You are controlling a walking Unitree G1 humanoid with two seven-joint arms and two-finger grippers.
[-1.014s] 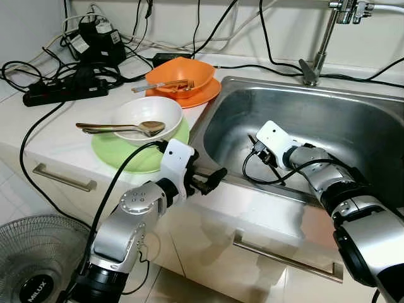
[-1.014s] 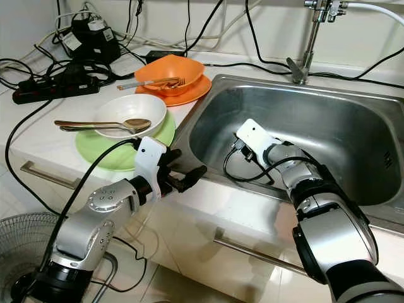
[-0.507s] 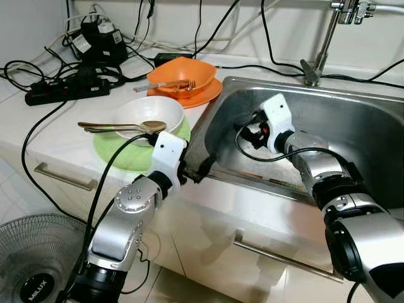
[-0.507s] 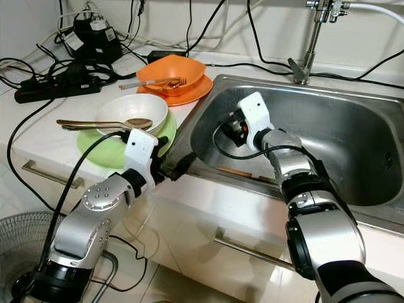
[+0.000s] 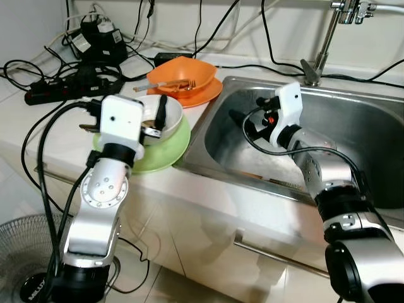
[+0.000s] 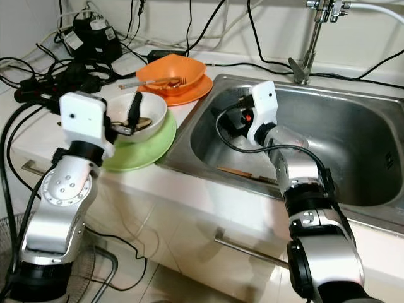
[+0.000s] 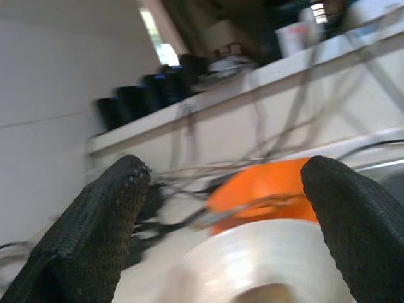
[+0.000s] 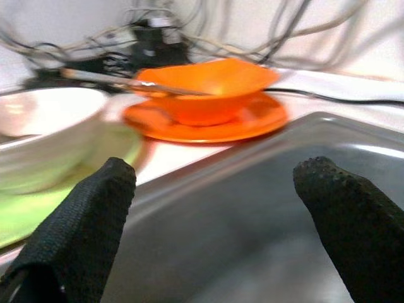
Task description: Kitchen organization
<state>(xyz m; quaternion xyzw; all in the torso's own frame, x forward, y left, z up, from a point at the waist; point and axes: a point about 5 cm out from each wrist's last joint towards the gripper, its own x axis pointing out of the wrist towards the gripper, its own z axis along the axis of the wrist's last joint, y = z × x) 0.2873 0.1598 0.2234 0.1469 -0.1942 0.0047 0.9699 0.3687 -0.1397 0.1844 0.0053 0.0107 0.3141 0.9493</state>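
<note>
- Left gripper hangs spread wide over the white bowl, spoon inside, green plate beneath, near the counter's front edge beside the sink.
- Right gripper, fingers apart, moves above the sink's left part.
- Next, I'd judge: lower and pinch the bowl's rim.

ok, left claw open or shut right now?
Open. The left claw has its two black fingers spread wide apart, with the white bowl between them.
</note>
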